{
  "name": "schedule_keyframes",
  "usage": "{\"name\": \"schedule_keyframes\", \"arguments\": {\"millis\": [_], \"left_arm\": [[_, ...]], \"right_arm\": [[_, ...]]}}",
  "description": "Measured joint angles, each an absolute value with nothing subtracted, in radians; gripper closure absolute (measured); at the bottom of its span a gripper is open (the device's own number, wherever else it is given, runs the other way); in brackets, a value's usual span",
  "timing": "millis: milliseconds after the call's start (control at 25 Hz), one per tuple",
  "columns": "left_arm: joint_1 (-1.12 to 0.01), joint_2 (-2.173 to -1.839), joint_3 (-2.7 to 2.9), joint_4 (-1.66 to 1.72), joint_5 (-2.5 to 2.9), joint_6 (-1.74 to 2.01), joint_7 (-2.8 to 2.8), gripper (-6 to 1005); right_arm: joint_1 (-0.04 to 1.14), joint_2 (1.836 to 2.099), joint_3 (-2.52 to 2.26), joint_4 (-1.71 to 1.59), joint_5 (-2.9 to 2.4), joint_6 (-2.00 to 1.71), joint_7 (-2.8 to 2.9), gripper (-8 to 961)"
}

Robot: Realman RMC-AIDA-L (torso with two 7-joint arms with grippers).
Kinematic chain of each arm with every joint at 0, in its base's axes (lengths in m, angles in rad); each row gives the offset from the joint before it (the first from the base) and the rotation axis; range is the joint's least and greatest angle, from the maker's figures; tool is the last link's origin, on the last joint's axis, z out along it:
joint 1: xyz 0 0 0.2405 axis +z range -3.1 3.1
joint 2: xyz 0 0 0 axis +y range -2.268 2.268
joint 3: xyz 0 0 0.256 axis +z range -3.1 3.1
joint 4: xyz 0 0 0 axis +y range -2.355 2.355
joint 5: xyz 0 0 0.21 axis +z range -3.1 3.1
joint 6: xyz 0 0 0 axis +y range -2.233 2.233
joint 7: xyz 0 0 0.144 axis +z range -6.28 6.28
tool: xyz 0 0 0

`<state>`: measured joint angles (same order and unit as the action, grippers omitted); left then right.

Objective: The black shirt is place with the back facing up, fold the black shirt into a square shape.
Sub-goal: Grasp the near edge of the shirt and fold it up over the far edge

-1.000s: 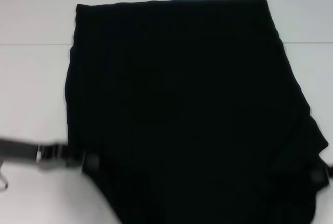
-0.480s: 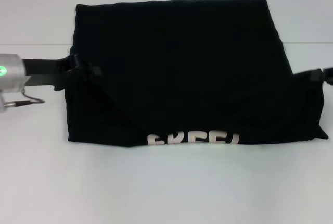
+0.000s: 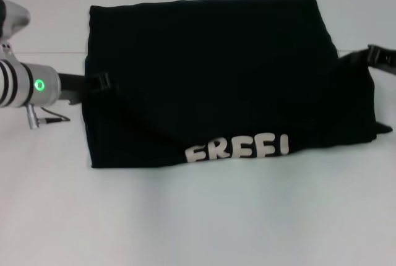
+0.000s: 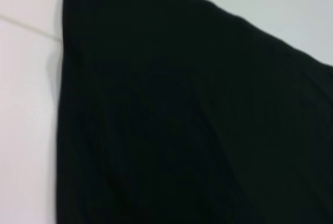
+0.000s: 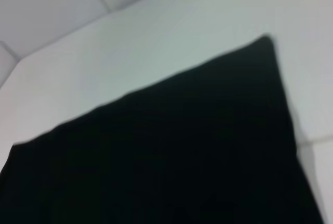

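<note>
Both grippers, left gripper (image 3: 102,83) and right gripper (image 3: 373,54), pinch the black shirt (image 3: 210,74); best carry both edges evenly forward, keeping the fold straight.

White table (image 3: 198,223) under folded black shirt (image 3: 210,74)

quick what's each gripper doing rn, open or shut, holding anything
Left gripper: at the left edge of the large soft black cloth shirt; shut, holding it.
Right gripper: at the shirt's right edge; shut, holding it.
</note>
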<state>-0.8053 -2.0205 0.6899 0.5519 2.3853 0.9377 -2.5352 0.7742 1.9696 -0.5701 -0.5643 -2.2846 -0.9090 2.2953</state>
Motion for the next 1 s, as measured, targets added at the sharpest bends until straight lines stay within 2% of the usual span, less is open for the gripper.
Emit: {"name": "schedule_keyframes", "arguments": {"millis": [200,440,720,1000], "left_arm": [[-0.813,-2.023,0.687,0.572,2.380,0.855,-2.536,960],[-0.836,-2.048,0.747,0.563,2.383,0.738,-2.536,960],[-0.822,-2.073,0.785,0.612,2.385,0.665,-2.536,960],[-0.838,-2.060,0.789,0.638,2.391,0.659,-2.536,959]], "right_arm": [[0.809,1.979,-0.577,-0.557,-2.283,-0.793,2.296,908],[0.853,1.994,-0.644,-0.489,-2.284,-0.611,2.286,908],[0.878,2.033,-0.776,-0.424,-2.285,-0.460,2.281,908],[0.874,2.028,-0.767,-0.453,-2.278,-0.481,2.290,909]]}}
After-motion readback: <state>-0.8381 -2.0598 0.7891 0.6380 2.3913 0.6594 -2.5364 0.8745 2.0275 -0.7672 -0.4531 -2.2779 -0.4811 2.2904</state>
